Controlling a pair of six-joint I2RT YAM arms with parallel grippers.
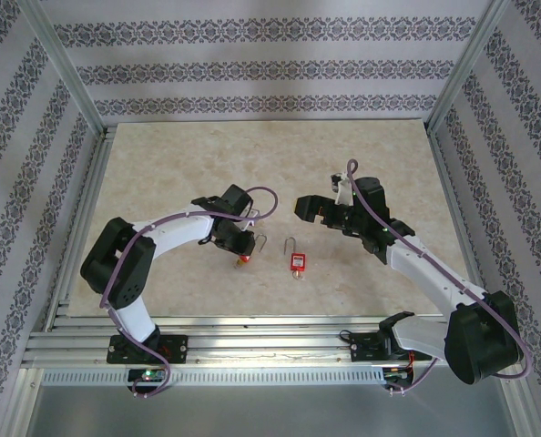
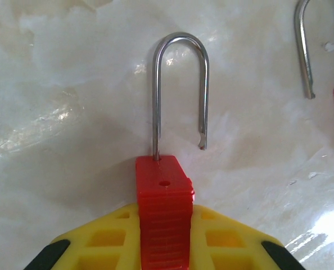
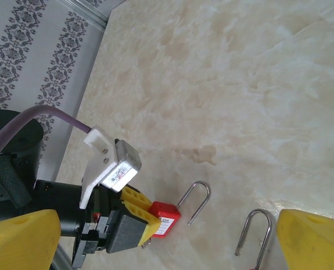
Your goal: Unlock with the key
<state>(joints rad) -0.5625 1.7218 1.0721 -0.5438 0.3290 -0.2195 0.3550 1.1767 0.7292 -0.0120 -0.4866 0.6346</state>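
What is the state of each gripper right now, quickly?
Left gripper: closed on a red padlock.
Right gripper: open, holding nothing.

Top camera looking down from high behind, taking in the whole surface (image 1: 161, 173). Left wrist camera hovering very close to it; right wrist camera viewing obliquely, farther off. All sharing the left red padlock (image 1: 243, 259).

I counted two red padlocks in the top view: the left padlock (image 1: 245, 258) just left of centre and the right padlock (image 1: 297, 261) at centre. I counted two arms, the left arm (image 1: 166, 230) at lower left and the right arm (image 1: 425, 270) at lower right. There were two grippers, the left gripper (image 1: 242, 248) and the right gripper (image 1: 307, 209), one per arm.
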